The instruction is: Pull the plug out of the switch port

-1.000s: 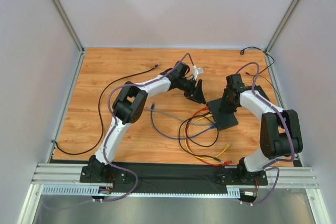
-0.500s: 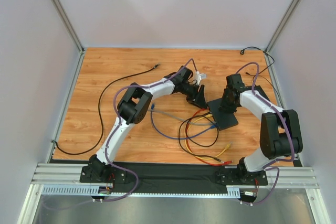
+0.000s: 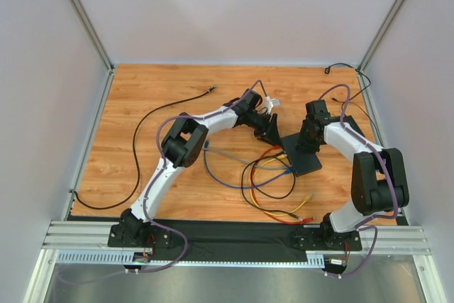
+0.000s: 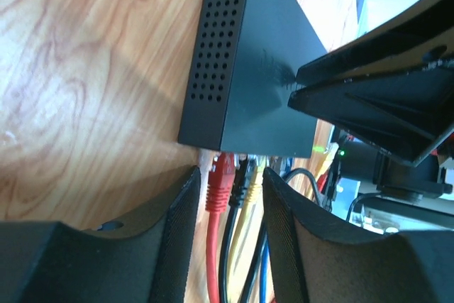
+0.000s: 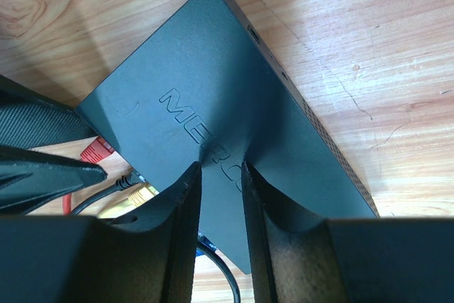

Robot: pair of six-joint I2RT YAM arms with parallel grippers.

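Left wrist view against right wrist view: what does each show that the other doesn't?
Only the left wrist view: the vented side of the black box and a green light beyond it. Only the right wrist view: raised lettering on the box's top. Both: the box, the red plug and yellow plug at its edge, the left pincer open around them, the right pincer resting on top.
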